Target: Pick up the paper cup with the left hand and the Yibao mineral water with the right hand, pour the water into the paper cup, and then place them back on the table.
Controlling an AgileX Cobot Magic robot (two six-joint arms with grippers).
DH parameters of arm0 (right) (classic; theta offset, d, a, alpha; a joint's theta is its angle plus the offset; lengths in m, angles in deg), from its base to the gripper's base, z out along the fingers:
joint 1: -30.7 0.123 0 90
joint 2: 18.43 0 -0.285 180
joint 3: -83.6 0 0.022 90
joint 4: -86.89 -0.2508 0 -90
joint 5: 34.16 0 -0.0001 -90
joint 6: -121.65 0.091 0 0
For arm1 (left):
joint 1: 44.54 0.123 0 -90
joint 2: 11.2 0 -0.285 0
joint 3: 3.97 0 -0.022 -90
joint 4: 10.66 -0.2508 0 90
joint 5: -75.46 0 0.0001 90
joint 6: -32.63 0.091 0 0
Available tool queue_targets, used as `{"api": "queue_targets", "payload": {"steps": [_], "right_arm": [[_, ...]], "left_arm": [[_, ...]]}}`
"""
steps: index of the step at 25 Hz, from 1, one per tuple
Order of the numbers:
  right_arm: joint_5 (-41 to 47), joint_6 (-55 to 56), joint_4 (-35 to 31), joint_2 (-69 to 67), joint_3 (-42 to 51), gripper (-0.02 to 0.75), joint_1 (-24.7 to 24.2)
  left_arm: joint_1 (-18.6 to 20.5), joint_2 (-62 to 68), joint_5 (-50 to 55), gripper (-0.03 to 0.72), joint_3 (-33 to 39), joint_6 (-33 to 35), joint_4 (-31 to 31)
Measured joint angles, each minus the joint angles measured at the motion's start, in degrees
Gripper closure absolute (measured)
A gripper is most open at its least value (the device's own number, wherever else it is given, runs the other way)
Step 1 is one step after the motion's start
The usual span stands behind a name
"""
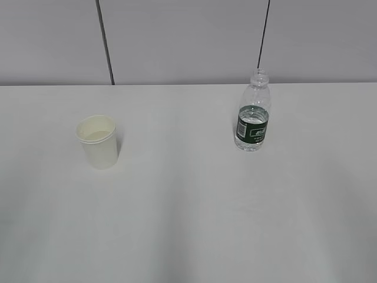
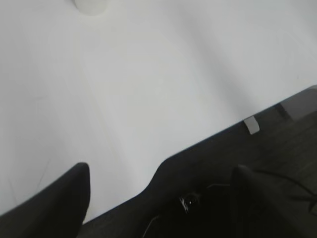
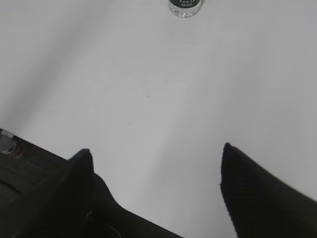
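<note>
The paper cup (image 1: 98,141) stands upright on the white table (image 1: 188,224) at the left; its base shows at the top edge of the left wrist view (image 2: 90,6). The Yibao mineral water bottle (image 1: 253,113) stands upright at the right, uncapped, green label facing me; its base shows at the top of the right wrist view (image 3: 185,7). Neither arm shows in the exterior view. My left gripper (image 2: 161,173) is open and empty, far back from the cup. My right gripper (image 3: 156,151) is open and empty, far back from the bottle.
A grey wall with two dark vertical seams (image 1: 105,41) runs behind the table. The table's near edge and a dark floor area (image 2: 277,163) show in the left wrist view. A dark machine part (image 3: 20,168) lies at the lower left of the right wrist view.
</note>
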State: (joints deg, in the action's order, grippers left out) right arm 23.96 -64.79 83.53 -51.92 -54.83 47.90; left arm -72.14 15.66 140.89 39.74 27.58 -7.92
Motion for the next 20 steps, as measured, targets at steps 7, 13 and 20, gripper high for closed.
{"api": "queue_targets", "payload": {"steps": [7,13,20], "right_arm": [[-0.57,0.38,0.22,10.91,6.21,0.151,0.0],[1.54,3.46,0.41,11.82,6.32,0.151,0.0],[6.41,4.9,1.33,11.91,7.51,0.151,0.0]], "left_arm": [[0.0,-10.85,-2.06,0.164,3.67,0.0,0.0],[0.0,-11.1,-2.18,0.164,3.69,0.0,-0.11],[0.0,-11.1,-2.27,0.166,3.69,0.0,-0.15]]}}
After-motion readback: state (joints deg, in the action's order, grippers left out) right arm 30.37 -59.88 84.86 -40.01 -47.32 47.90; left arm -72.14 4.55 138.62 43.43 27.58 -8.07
